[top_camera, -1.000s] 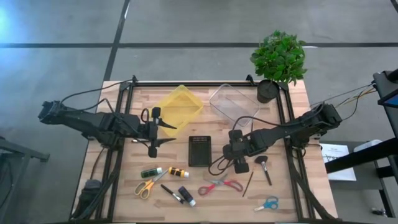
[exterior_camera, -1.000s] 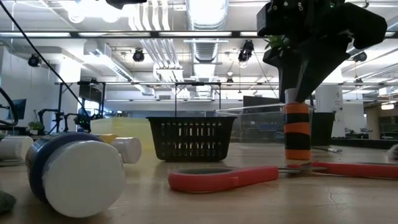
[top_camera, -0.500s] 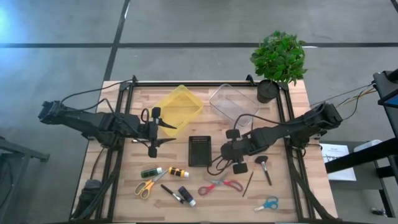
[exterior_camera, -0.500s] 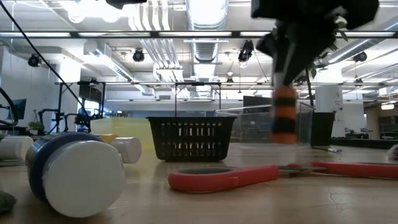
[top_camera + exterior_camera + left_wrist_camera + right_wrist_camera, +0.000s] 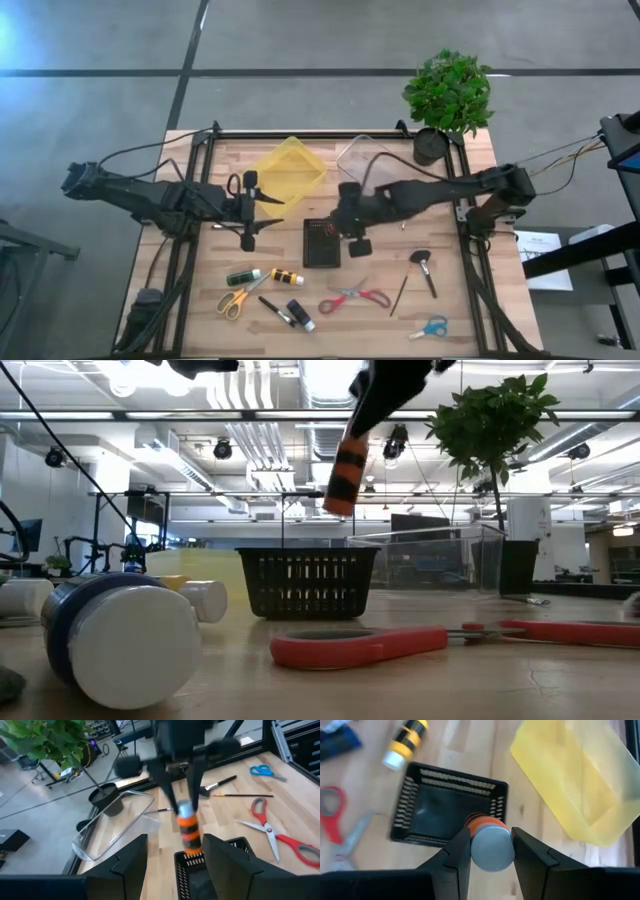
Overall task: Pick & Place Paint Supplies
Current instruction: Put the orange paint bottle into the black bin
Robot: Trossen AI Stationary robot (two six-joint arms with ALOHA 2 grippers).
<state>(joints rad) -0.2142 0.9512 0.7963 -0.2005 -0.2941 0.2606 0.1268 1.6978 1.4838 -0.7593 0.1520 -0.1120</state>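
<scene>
My right gripper (image 5: 338, 222) is shut on an orange-and-black striped paint bottle (image 5: 345, 472) with a grey cap, high over the black mesh basket (image 5: 321, 243). The bottle also shows in the left wrist view (image 5: 188, 829). My left gripper (image 5: 250, 211) is open and empty, to the left of the basket. On the near part of the table lie a green bottle (image 5: 243, 276), a yellow-and-black bottle (image 5: 287, 277), a white-capped blue bottle (image 5: 301, 316), yellow scissors (image 5: 234, 299), red scissors (image 5: 356, 298), blue scissors (image 5: 430, 327), a thin brush (image 5: 400, 293) and a wide brush (image 5: 424, 268). My right gripper pinches the bottle's capped top end (image 5: 492, 851) between its two fingers, one on each side. The fingers (image 5: 167, 802) come from above, pointing down. The bottle hangs below them, tilted, lifted clear above the basket (image 5: 447, 812).
A yellow bin (image 5: 288, 172) and a clear bin (image 5: 375, 165) stand at the back of the table, with a potted plant (image 5: 448, 95) at the far right corner. A black frame runs along the table's left, right and far edges.
My right gripper has lifted the striped bottle off the table near the red scissors. It has carried it up and toward the table's left and far side, to above the black basket. The bottle stood upright and now hangs tilted.
</scene>
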